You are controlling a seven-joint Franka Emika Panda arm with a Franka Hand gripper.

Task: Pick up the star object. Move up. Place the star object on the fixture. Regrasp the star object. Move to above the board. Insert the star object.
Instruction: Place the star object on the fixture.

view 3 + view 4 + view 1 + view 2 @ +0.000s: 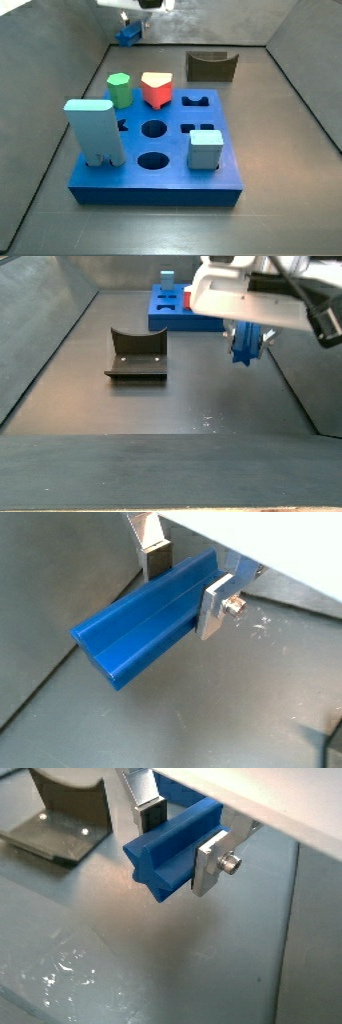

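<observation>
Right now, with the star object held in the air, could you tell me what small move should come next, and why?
Probably lift it higher, straight up. The gripper holds the star object above the bare floor, and the fixture stands empty off to one side, so placing there likely comes after that.

— What colours do you make out?
— The star object [140, 632] is saturated blue, held between the silver plates of the claw [181, 843], above a plain dull grey table [160, 968].
— And further off?
— The fixture [135, 354] is dark olive-brown. The board [160, 150] is bright blue, carrying a green peg [120, 90], a red peg [158, 90] and pale blue blocks [94, 130].
</observation>
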